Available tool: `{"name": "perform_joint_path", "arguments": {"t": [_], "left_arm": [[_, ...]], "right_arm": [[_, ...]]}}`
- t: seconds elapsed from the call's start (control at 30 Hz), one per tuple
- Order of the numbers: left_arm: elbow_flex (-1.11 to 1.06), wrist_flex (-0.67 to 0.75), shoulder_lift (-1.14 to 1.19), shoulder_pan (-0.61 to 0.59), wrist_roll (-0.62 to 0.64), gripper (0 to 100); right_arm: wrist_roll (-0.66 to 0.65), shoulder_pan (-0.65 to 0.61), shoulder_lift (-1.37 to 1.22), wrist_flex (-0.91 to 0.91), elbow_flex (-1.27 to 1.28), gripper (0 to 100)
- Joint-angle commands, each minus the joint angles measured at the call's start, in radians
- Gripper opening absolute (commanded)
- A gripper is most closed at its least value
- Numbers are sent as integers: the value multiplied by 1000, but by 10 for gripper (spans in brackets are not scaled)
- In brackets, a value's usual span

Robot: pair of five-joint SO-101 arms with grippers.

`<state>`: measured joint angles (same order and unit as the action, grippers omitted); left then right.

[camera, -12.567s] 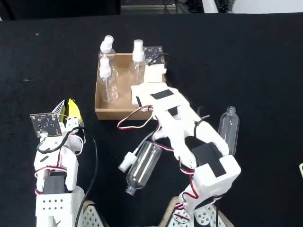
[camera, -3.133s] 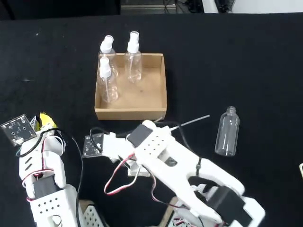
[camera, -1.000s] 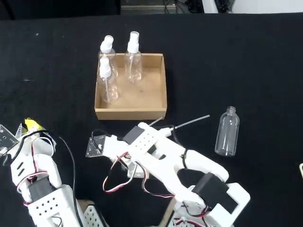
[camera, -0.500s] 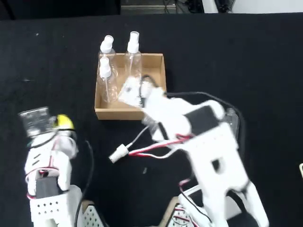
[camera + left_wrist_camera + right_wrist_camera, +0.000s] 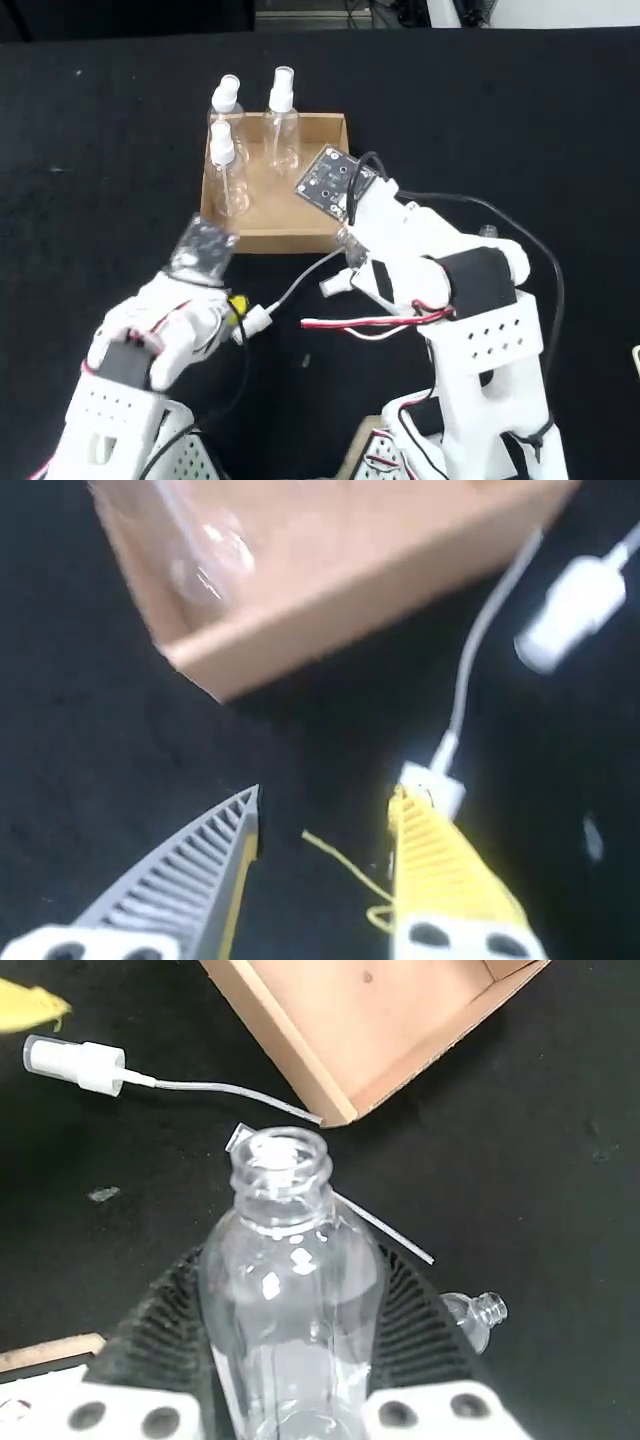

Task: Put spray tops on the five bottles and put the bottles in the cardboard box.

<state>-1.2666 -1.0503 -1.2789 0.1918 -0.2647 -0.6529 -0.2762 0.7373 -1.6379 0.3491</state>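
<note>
right wrist view shows the right jaws clamped on an uncapped bottle (image 5: 290, 1260), its neck poking out past their tips. the left jaws gape wide and empty low over the desk (image 5: 100, 120). a spray top (image 5: 432, 780) lies just beside the yellow fingertip (image 5: 405, 815), its tube running toward the cardboard box (image 5: 275, 240), where capped bottles (image 5: 225, 170) stand.

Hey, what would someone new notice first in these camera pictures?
The clear uncapped plastic bottle held in the right gripper, near a corner of the brown cardboard box, stands out first. Next comes the open left gripper, one finger beside a white spray top with a thin tube on the black table.
</note>
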Motion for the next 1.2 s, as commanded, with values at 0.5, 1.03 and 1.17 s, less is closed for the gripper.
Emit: {"name": "perform_joint_path", "arguments": {"t": [0.5,1.03,1.17], "left_arm": [[171,282,726,156,-170,258],[213,-58,583,47,-356,29],[232,-347,394,-139,-749,30]], "right_arm": [[-147,382,31,-38,-53,11],[-141,382,31,-38,-48,11],[-141,381,31,-38,-48,11]]}}
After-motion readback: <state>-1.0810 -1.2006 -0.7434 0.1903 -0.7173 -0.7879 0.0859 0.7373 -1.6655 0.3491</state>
